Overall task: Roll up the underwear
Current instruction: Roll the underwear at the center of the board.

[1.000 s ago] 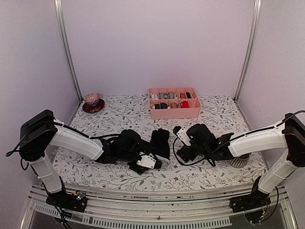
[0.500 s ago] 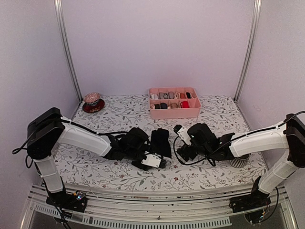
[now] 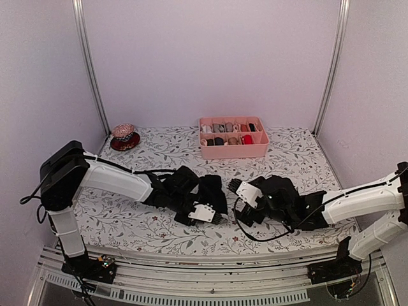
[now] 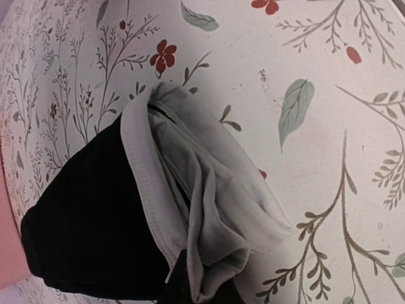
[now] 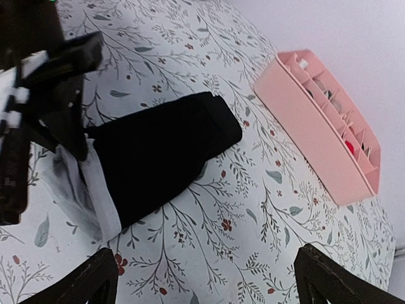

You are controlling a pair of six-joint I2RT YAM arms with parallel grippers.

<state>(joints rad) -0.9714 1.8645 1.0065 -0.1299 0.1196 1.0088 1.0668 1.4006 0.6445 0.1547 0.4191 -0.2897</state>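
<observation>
Black underwear (image 3: 214, 189) with a pale beige waistband lies on the flowered cloth at the middle front. My left gripper (image 3: 205, 215) sits at its near end, shut on the bunched waistband (image 4: 209, 221). The fold of fabric disappears between the dark jaws at the bottom edge of the left wrist view. In the right wrist view the underwear (image 5: 158, 149) stretches toward the pink tray, its waistband (image 5: 88, 190) at the left beside the left gripper (image 5: 44, 107). My right gripper (image 3: 238, 199) hovers just right of the garment, open, and nothing lies between its fingers (image 5: 95, 278).
A pink divided tray (image 3: 233, 150) holding small rolled bundles stands at the back centre, and the right wrist view catches it too, pink tray (image 5: 297, 111). A red dish with a patterned ball (image 3: 123, 136) sits at the back left. Metal posts flank the table.
The left gripper lowered slightly at the underwear's near end and closed on the waistband. The right arm rose a little and drew slightly toward the front; its jaws stayed open.
</observation>
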